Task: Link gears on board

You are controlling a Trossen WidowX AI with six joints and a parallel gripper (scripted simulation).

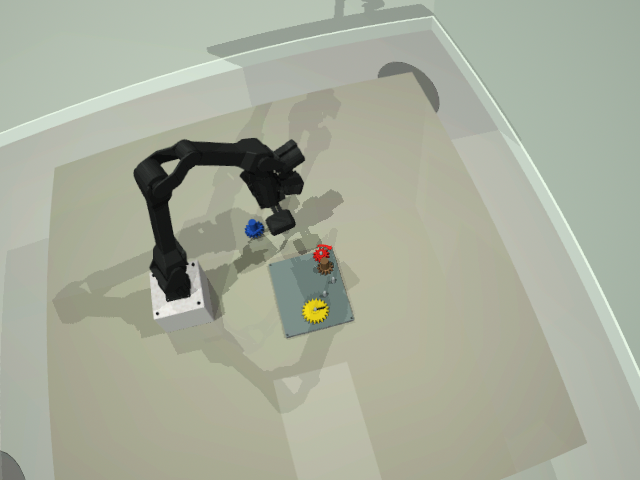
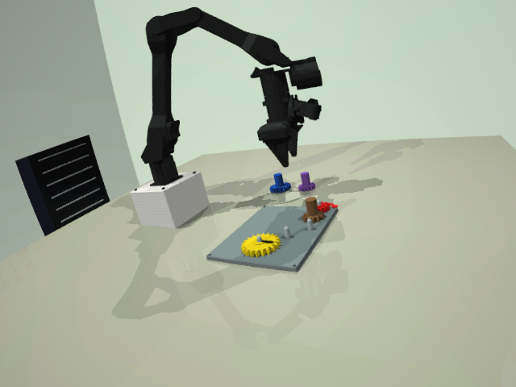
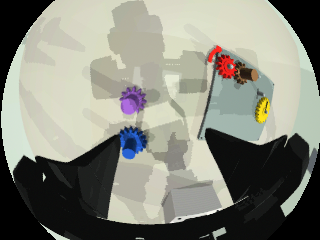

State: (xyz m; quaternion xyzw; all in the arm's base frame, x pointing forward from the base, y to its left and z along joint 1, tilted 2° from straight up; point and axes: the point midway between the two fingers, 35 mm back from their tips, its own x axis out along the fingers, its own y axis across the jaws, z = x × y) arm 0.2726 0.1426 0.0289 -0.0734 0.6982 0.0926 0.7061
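Observation:
The grey board point(image 1: 289, 289) point(image 2: 246, 225) point(image 3: 220, 110) holds the red gear point(image 1: 320, 256) point(image 2: 322, 207) point(image 3: 226, 66) at its far corner and the yellow gear point(image 1: 313, 311) point(image 2: 255, 245) point(image 3: 262, 111) near its front. The brown gear point(image 1: 324, 267) point(image 2: 311, 208) point(image 3: 248, 74) stands upright on the board right beside the red gear. Two bare pegs point(image 2: 310, 224) point(image 2: 287, 232) stand between brown and yellow. The blue gear point(image 1: 253, 228) point(image 2: 279, 185) point(image 3: 131, 141) and purple gear point(image 2: 305, 183) point(image 3: 131, 100) stand on the table. My gripper point(image 2: 289, 160) point(image 3: 163, 136) is open and empty, above the table behind the board.
The arm's white base block point(image 1: 180, 304) point(image 2: 170, 204) point(image 3: 194, 201) stands left of the board. In the top view the gripper hides the purple gear. A red arrow point(image 1: 324, 246) point(image 2: 333, 205) point(image 3: 214, 53) curves beside the red gear. A dark slatted box point(image 2: 66, 183) stands at the far left.

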